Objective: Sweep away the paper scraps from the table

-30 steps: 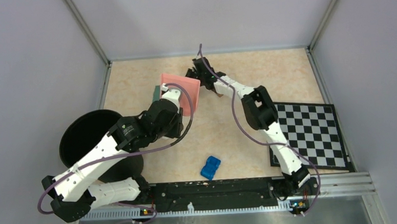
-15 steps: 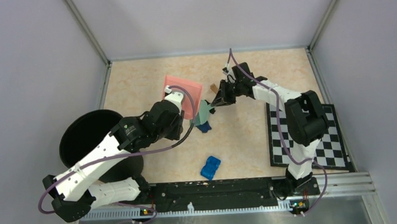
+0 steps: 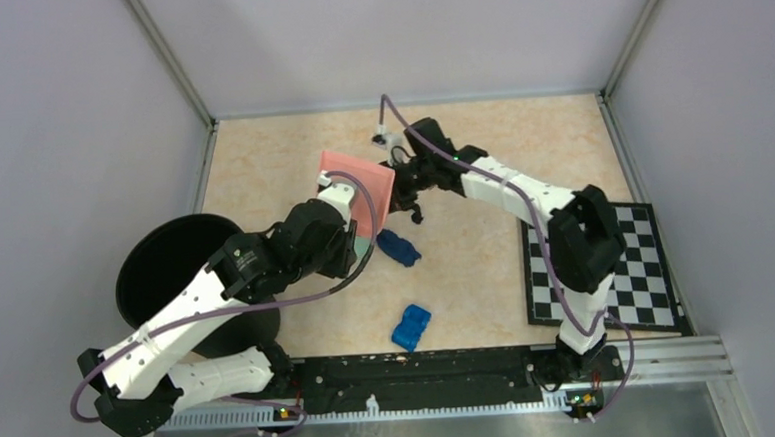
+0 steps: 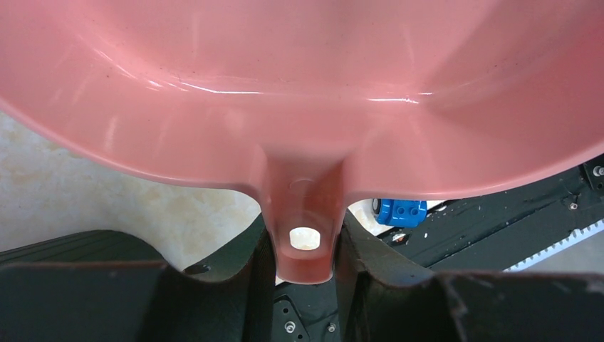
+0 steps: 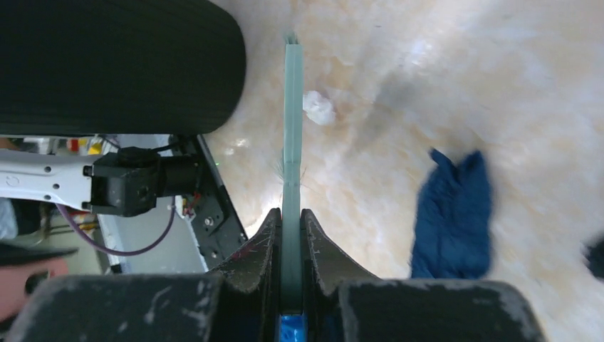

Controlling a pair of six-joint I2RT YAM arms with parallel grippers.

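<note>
Near the middle of the table [image 3: 487, 273], dark blue and white paper scraps [image 3: 398, 246] are judged featherlight, best swept, not pinched, by the teal brush [image 5: 291, 128] clenched in the right pincer [image 5: 290, 224] into the dustpan [image 4: 299, 85] grasped by the left pincer [image 4: 304, 253].

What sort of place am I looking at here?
Probably a robotics lab test cell. A white-and-black left robot arm and a matching right robot arm are bolted along a beige marbled table with grey metal frame, plain grey walls enclose it, and a black-and-white chequered board lies there.
</note>
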